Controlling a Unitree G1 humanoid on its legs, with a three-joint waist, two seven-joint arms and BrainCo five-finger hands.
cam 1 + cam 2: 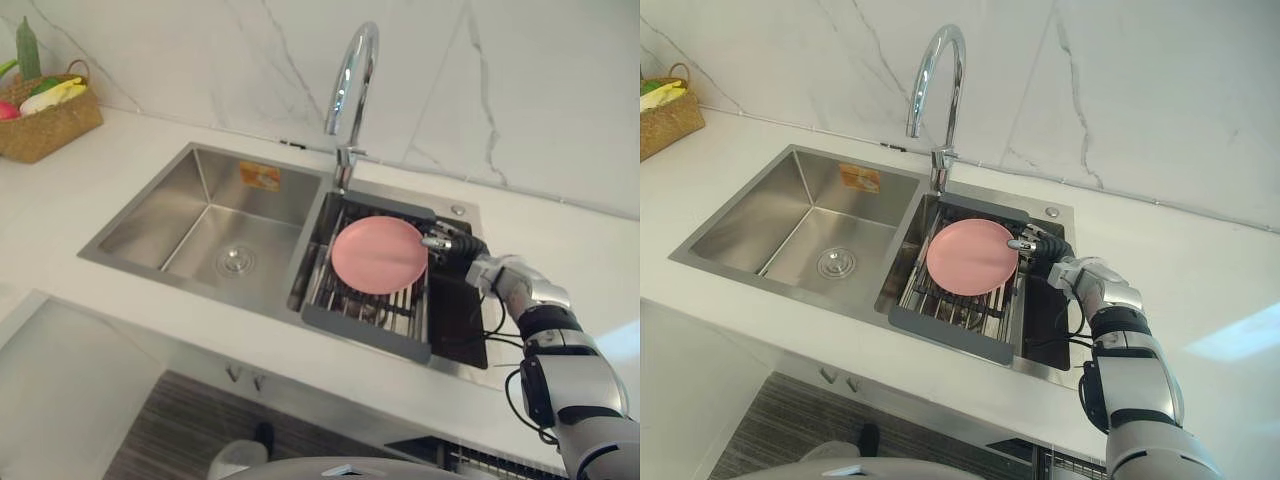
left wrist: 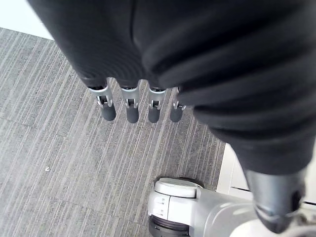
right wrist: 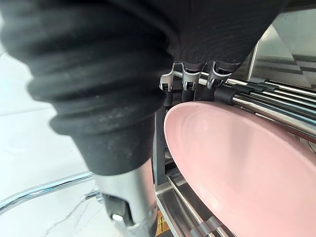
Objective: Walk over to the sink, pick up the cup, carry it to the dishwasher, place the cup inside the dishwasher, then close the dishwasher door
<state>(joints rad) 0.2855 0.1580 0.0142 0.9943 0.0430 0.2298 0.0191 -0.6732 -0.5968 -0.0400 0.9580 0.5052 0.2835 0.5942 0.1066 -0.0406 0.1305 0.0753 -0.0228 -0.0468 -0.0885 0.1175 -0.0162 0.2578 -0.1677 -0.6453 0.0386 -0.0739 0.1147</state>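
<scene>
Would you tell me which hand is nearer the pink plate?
Right. The right hand is at the rim of the pink plate; the left hand hangs over the floor.

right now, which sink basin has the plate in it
The right basin, below the faucet: it holds a dark rack with the pink plate, the right hand at the plate's edge. The left basin has just its drain.

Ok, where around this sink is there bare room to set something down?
The left basin is bare but for its drain. The counter is free between the basket and the sink, and right of it. Crowded: the right basin, its rack bearing the pink plate, the right hand at its rim.
</scene>
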